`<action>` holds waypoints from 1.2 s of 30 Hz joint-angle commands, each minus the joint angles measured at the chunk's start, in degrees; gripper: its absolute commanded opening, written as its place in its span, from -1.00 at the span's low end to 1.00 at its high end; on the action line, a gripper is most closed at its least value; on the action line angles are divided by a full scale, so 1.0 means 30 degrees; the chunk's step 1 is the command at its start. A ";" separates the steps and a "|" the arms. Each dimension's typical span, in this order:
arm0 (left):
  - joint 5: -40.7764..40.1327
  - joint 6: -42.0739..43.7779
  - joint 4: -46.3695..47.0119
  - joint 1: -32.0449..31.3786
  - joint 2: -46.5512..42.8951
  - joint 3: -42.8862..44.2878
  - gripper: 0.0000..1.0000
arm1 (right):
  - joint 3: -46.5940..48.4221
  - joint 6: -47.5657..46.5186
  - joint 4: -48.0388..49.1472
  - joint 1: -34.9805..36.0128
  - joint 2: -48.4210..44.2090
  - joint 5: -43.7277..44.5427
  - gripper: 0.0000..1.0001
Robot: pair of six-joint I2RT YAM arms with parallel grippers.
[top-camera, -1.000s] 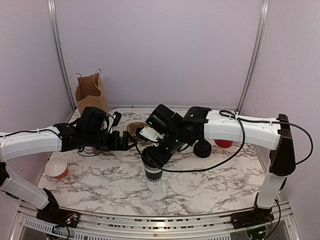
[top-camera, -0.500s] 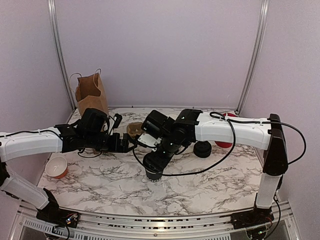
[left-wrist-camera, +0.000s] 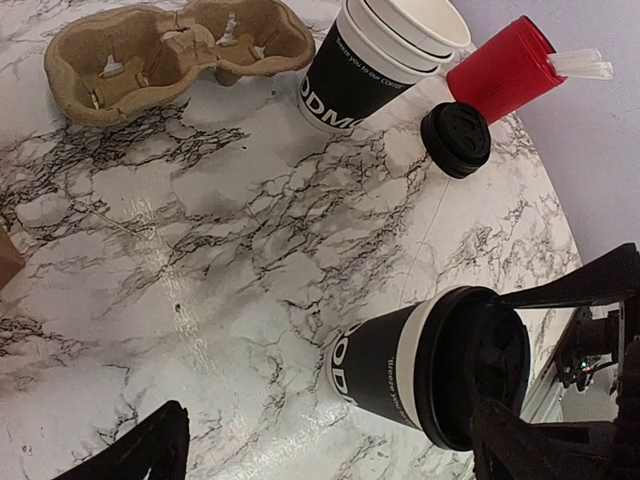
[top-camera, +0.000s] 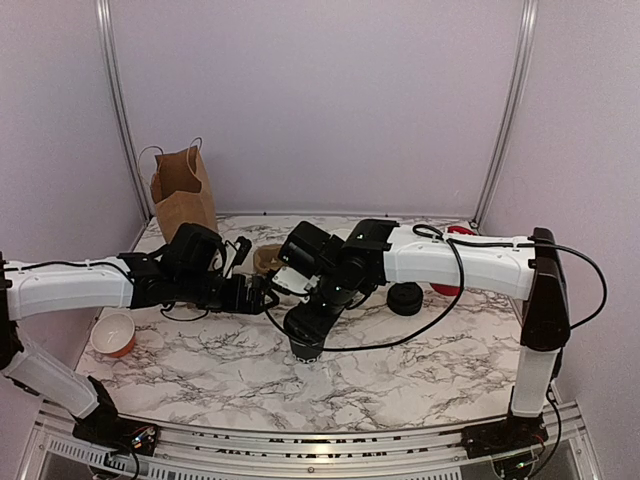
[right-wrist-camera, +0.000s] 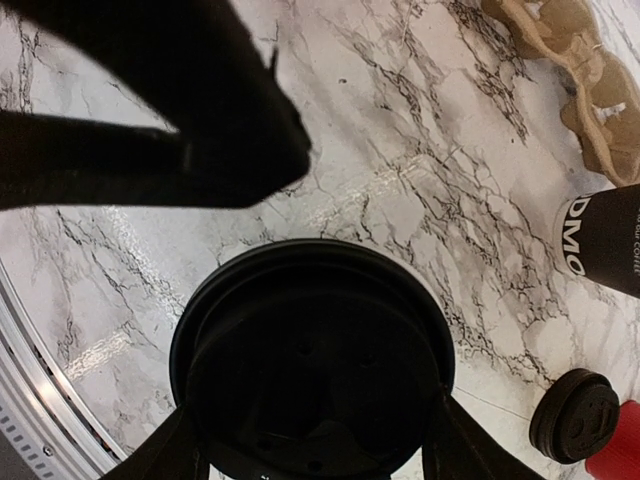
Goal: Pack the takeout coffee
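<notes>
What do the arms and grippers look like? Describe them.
The left arm and right arm have white tubular links and black joints, with thin black cables looping alongside. The left gripper and right gripper are all black and two-fingered.

Table (top-camera: 400, 380) nr side of coffee (left-wrist-camera: 395, 375) open; cup stack (left-wrist-camera: 375, 55), carrier (left-wrist-camera: 170, 50), lid (left-wrist-camera: 455, 138) crowd far side.

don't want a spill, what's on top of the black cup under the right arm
A round black plastic lid sits on the takeout coffee, covering its mouth. The lid hides whatever is inside.
</notes>
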 commanded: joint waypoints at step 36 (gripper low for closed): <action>0.1120 0.0798 0.0561 -0.0876 0.1030 0.0528 0.98 | 0.1110 0.1060 0.0928 0.0093 -0.0712 0.1173 0.69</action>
